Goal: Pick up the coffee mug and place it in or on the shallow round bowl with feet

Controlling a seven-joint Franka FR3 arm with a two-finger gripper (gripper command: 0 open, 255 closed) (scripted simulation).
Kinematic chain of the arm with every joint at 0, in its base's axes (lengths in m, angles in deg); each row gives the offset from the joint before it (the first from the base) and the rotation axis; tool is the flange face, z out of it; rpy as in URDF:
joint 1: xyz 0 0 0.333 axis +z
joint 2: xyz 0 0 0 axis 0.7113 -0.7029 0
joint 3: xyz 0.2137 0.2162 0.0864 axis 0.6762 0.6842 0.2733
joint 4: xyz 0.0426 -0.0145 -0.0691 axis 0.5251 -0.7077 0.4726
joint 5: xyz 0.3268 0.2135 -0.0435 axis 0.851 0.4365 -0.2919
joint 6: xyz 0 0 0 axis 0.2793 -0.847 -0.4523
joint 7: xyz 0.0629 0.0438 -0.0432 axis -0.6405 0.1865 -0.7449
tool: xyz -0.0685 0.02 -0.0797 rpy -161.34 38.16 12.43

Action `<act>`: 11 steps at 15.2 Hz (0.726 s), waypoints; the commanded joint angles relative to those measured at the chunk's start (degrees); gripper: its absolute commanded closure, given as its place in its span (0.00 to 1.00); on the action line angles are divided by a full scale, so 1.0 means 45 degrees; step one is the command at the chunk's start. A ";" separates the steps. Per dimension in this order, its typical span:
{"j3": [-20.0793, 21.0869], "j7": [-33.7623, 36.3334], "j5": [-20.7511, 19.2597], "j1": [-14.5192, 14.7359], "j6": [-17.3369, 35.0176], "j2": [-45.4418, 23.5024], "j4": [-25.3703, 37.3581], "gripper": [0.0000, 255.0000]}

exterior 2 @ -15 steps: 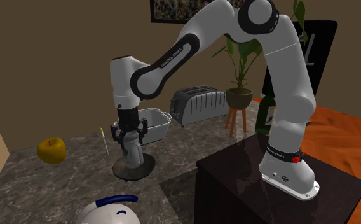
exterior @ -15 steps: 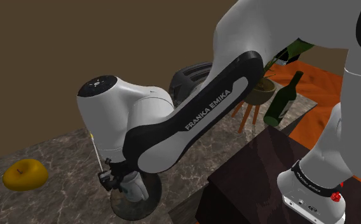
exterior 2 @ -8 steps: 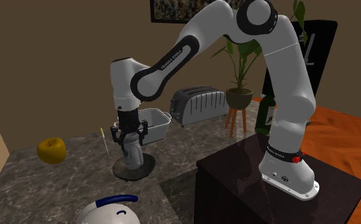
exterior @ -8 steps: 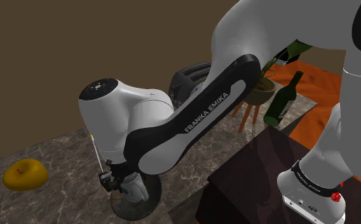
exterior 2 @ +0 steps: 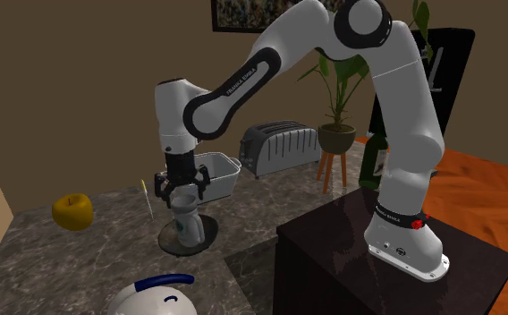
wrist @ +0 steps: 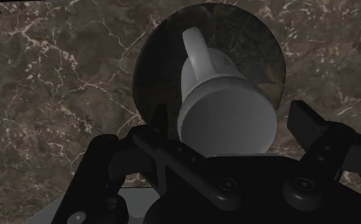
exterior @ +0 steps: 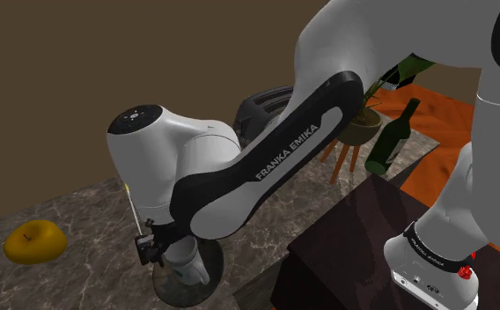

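Gripper: the all-black two-finger gripper [exterior 2: 183,195] is hanging spread wide, gripping nothing.
Mug: the pale grey coffee mug [exterior 2: 187,225] is sitting free at its six o'clock in the second exterior view.
Bowl: the dark shallow round bowl [wrist: 149,76] is bearing the mug, so the placement looks done.

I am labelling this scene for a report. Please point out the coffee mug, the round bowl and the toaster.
coffee mug [wrist: 227,118]: wrist view, on its pale body.
round bowl [wrist: 150,73]: wrist view, on its bare dark surface beside the coffee mug.
toaster [exterior 2: 279,148]: second exterior view, on its long side.
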 commanded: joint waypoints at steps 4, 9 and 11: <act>0.0309 -0.0350 0.0552 -0.0275 -0.1138 0.0807 0.0433 0.00; 0.0308 -0.0350 0.0552 -0.0274 -0.1138 0.0807 0.0433 0.00; 0.0308 -0.0350 0.0552 -0.0274 -0.1138 0.0807 0.0433 0.00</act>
